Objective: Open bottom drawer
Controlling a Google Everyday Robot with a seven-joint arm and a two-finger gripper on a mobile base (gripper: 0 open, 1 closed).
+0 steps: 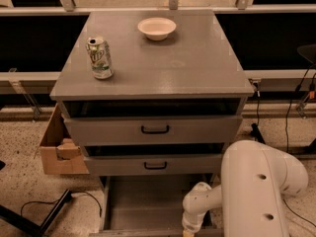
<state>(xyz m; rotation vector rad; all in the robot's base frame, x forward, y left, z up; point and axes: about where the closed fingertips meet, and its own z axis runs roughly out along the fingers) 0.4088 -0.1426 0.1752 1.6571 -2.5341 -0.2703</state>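
the bottom drawer [148, 201] is sitting pulled well out from under the grey cabinet [197, 58], showing its plain grey inside to the camera, with its front panel lying along the very bottom edge of the view. the gripper [188, 230] is hanging at the end of the white arm [256, 191], low down by the drawer's front right part. the frame edge is cutting it off there, so i cannot tell whether it is gripping the handle or nothing at all. above, the middle drawer [155, 165] and the top drawer [155, 129] are showing their black loop handles with nothing near them. a can [100, 58] and a bowl [156, 28] are standing well apart on the cabinet top, and a cardboard box [57, 149] is sitting on the floor to one side. judging by how much of the inside is showing, the opening is looking mostly done, perhaps fully. what is probably left is any last pull, then letting go and backing the arm away.
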